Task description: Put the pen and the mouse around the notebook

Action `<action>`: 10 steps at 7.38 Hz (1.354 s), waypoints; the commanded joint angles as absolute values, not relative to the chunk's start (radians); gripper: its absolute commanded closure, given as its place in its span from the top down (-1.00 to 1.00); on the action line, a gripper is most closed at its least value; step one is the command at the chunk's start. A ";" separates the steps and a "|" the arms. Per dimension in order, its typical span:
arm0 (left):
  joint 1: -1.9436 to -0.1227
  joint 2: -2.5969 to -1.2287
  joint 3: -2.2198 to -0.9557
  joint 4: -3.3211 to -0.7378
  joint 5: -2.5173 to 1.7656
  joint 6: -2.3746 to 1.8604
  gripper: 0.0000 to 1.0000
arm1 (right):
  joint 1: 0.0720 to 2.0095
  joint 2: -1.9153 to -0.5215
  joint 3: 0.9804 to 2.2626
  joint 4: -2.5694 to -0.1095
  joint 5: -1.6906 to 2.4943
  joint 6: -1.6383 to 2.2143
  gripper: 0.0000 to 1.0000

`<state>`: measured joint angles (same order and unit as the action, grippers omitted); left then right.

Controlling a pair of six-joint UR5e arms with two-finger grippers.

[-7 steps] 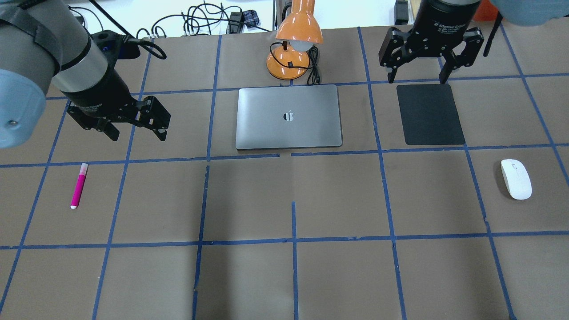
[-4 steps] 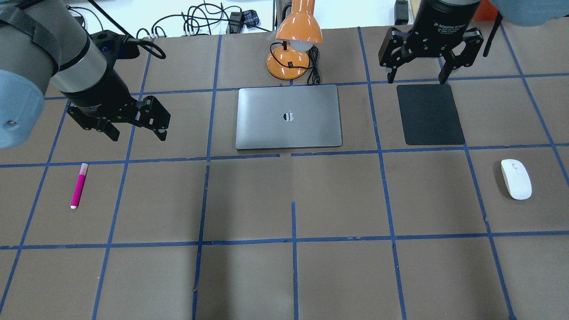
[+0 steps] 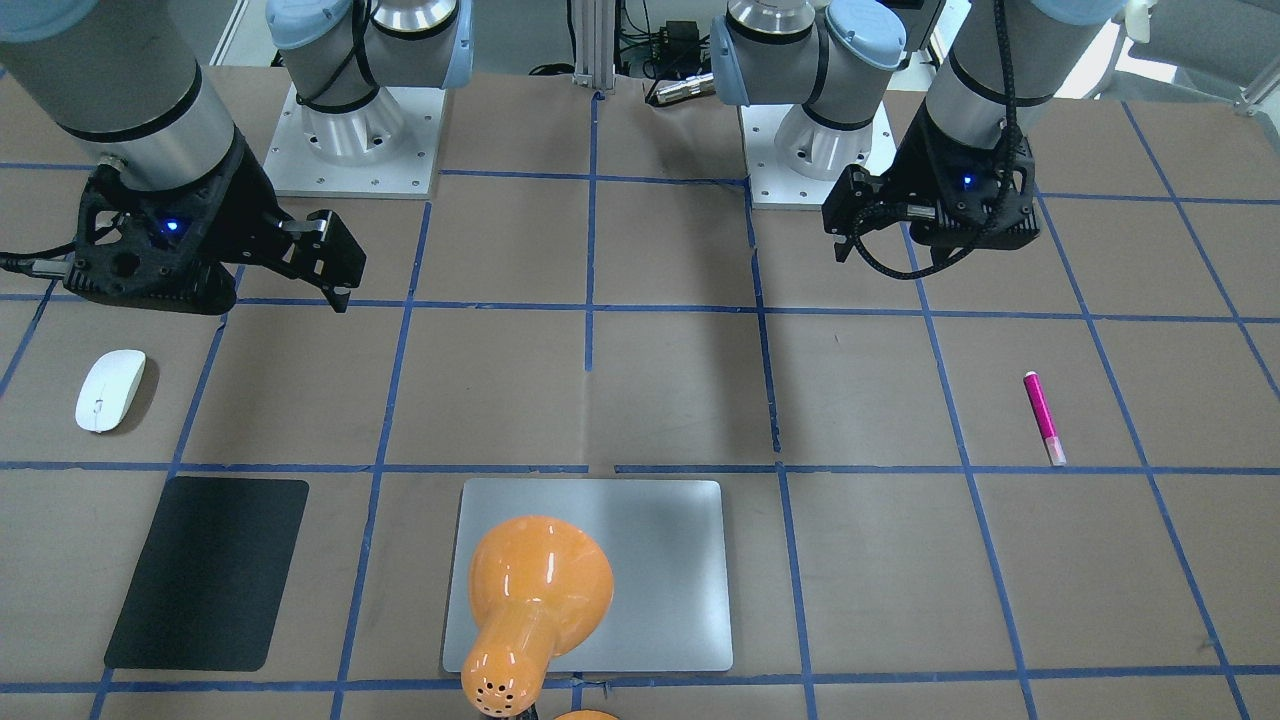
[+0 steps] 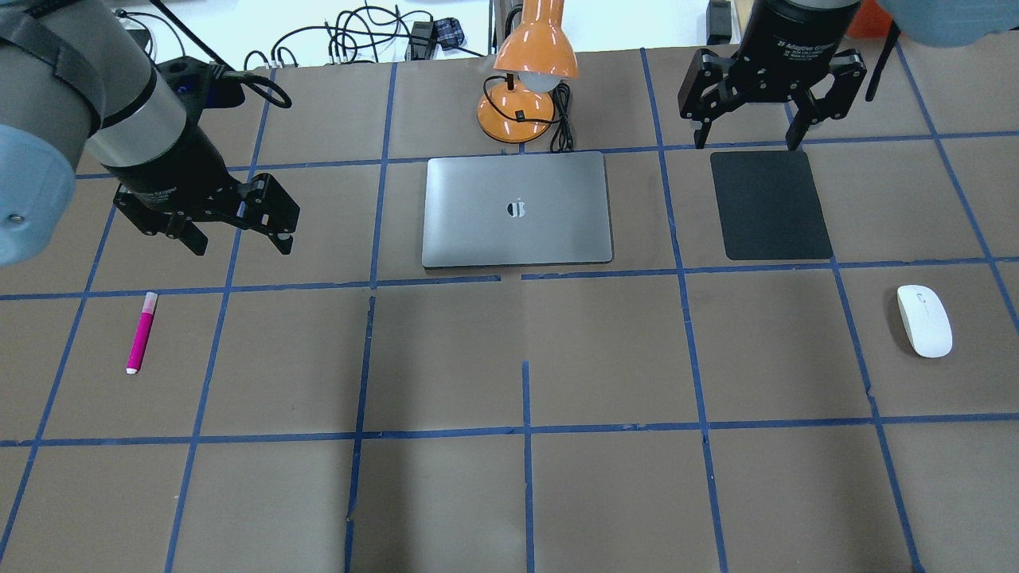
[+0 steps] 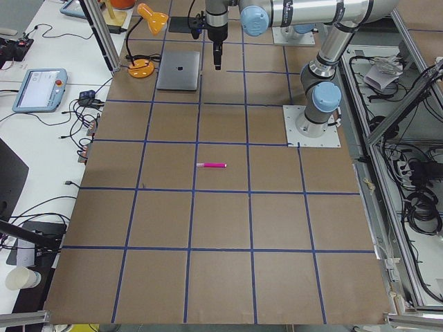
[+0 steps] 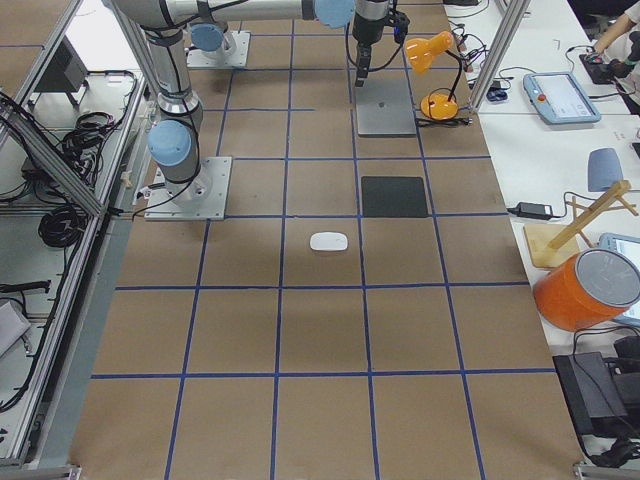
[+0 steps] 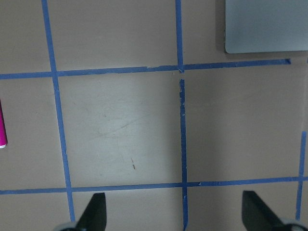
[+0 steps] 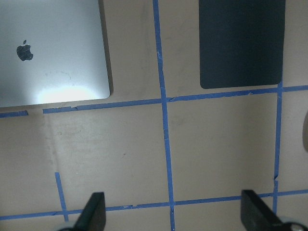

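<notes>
The magenta pen [image 4: 142, 333] lies flat on the table's left side, also seen in the front view [image 3: 1044, 419]. My left gripper [image 4: 239, 243] hovers open and empty well to its right; in the left wrist view only the pen's end [image 7: 1, 130] shows at the left edge. On the far right lies the white mouse [image 4: 924, 320]. My right gripper [image 4: 747, 142] hangs open and empty in front of a black mat and to its left. The silver notebook [image 4: 517, 209] rests closed at the centre back, apart from pen and mouse.
An orange desk lamp [image 4: 529, 72] with its cord stands just behind the notebook, its shade leaning over it. The black mat [image 4: 769, 204] lies right of the notebook, between it and the mouse. Blue tape lines grid the brown table. Cables lie beyond the back edge.
My left gripper has shifted slightly to the left, still open. The right arm, pen, mouse and notebook have not moved.
</notes>
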<state>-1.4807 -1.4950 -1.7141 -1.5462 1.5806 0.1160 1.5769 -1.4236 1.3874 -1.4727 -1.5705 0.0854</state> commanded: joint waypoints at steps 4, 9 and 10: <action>-1.356 -1.497 -1.756 -1.549 1.578 0.127 1.00 | 1.578 -1.424 1.387 -1.474 -1.568 0.089 1.00; -1.176 -1.532 -1.789 -1.473 1.647 0.244 1.00 | 1.481 -1.422 1.444 -1.466 -1.591 0.055 1.00; -1.128 -1.551 -1.789 -1.460 1.647 0.334 1.00 | 1.363 -1.436 1.538 -1.515 -1.589 -0.007 1.00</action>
